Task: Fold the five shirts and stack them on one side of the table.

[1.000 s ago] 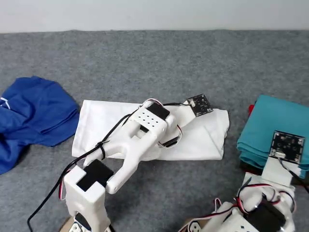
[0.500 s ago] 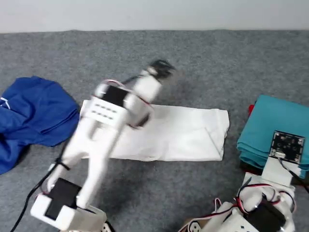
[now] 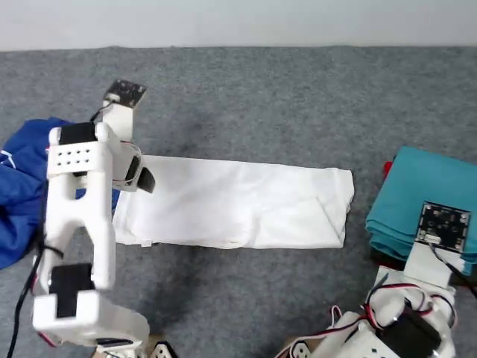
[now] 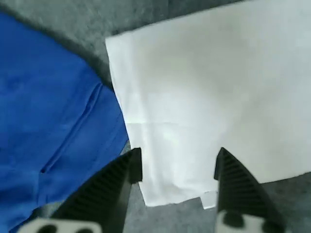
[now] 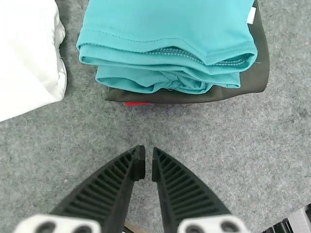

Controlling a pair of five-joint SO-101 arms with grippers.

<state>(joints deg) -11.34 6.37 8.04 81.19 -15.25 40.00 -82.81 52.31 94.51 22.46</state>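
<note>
- Looking down from the high view, I see the white shirt (image 3: 238,205) folded into a long strip. Its long axis runs side to side across the middle of the grey, carpet-like counter (image 3: 298,104).
- One end lies beside the crumpled blue shirt (image 3: 22,179) at the left edge. The other end points at the teal shirt (image 3: 436,183) on the right, a little apart from it.
- A pale wall (image 3: 238,22) runs along the counter's far edge.
- In the left wrist view, my left tool (image 4: 177,162) hangs over the end of the strip near the blue shirt, jaws wide apart and holding nothing.
- There the blue cloth touches the white shirt's edge.
- In the right wrist view, my right tool (image 5: 145,162) sits above bare counter, jaws all but closed with a thin slit between them, gripping nothing.
- Ahead of it the teal shirt lies folded on a dark garment (image 5: 260,68), with a red sliver (image 5: 138,103) showing underneath. The white shirt's end is just beside this pile.
</note>
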